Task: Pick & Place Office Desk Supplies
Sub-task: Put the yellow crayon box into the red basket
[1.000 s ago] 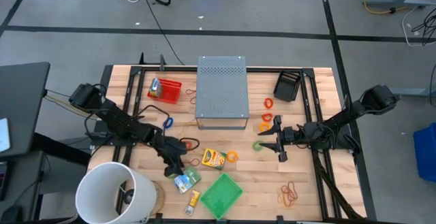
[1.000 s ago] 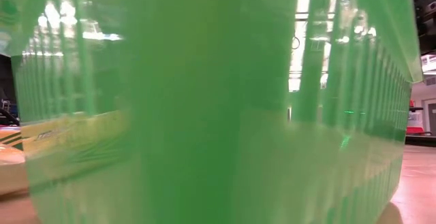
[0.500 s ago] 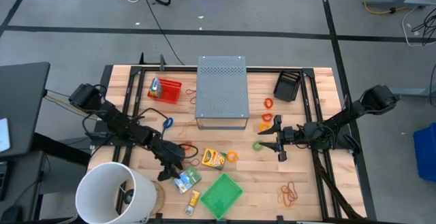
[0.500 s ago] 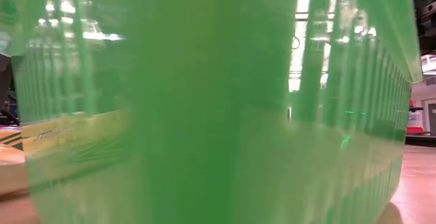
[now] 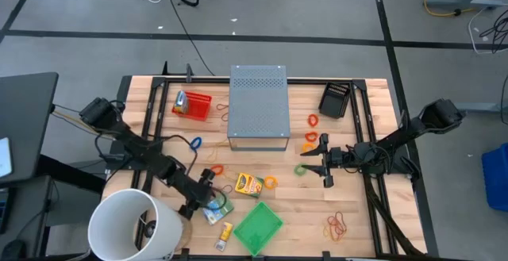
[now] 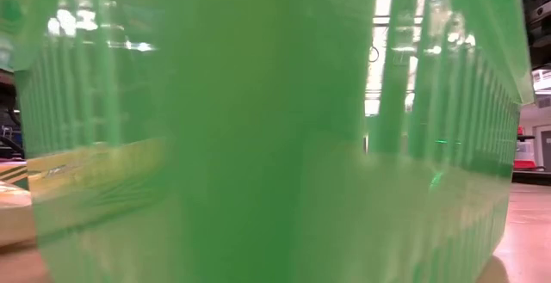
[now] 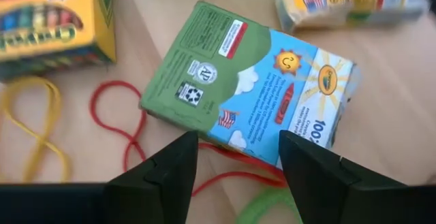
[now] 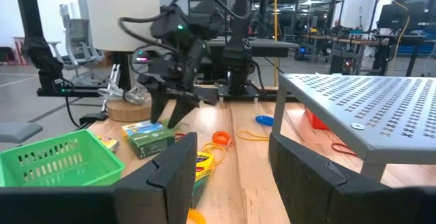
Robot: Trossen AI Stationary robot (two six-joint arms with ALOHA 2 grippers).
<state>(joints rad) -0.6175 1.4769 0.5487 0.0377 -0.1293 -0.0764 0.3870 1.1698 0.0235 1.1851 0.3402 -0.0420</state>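
Your left gripper (image 5: 197, 200) hangs low over the front-left of the bench (image 5: 365, 221), beside the white bucket (image 5: 131, 228). Its fingers (image 7: 163, 176) stand apart with nothing between them, poised above the green-white packet (image 7: 248, 84). That packet lies flat on the bench, with a red band (image 7: 119, 125) looping out from under its edge and a green band (image 7: 269, 207) just beside it. A yellow band (image 7: 30, 125) lies near the crayon box (image 7: 51, 16), and a second small yellow packet (image 7: 344, 3) sits just beyond the green-white one.

Your right gripper (image 5: 324, 166) waits over the right-middle of the bench, fingers (image 8: 163, 173) parted and empty, pointed toward the left arm. Close by it from above lie a green band (image 5: 301, 169) and orange bands (image 5: 310, 137); more bands (image 5: 337, 227) lie at the front-right.

The green basket (image 5: 257, 227) sits at the front edge, right of the packets, and it fills most of the low view (image 6: 275, 128) so that you can make out other things only at the edges there. The grey box (image 5: 257, 106) stands at the back centre, with a red basket (image 5: 193, 105) to its left and a black tray (image 5: 335, 99) to its right. A blue band (image 5: 196, 143) lies left of the grey box.
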